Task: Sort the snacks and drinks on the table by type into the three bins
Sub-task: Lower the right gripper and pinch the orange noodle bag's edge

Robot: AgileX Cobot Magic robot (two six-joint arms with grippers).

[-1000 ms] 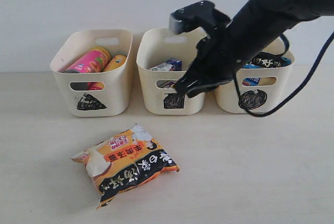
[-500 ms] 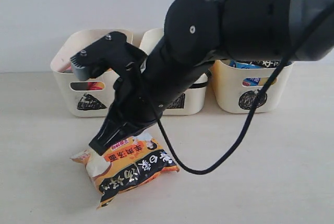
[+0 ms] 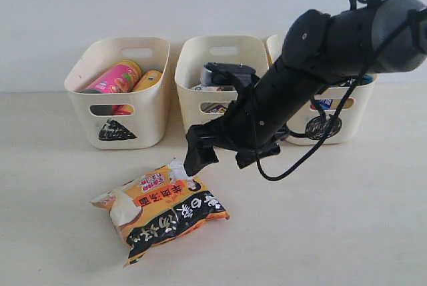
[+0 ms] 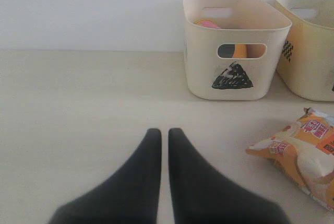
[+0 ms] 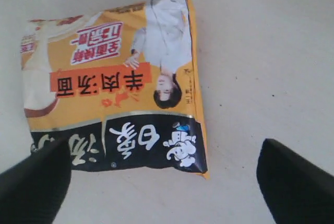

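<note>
An orange-and-black noodle packet lies flat on the table in front of the bins. My right gripper hovers just above the packet's far right corner, open wide and empty. In the right wrist view the packet lies ahead of the spread fingers. The triangle bin holds a pink tube and a yellow tube. My arm partly covers the square bin and the circle bin. My left gripper is shut and empty over bare table, left of the triangle bin.
The black cable of the right arm loops down in front of the circle bin. A white wall stands right behind the three bins. In the left wrist view the packet's end lies off to one side, near a second bin.
The right arm has swung from above the bins down to the noodle packet, and its jaws have opened from shut to wide. The packet has not moved.
</note>
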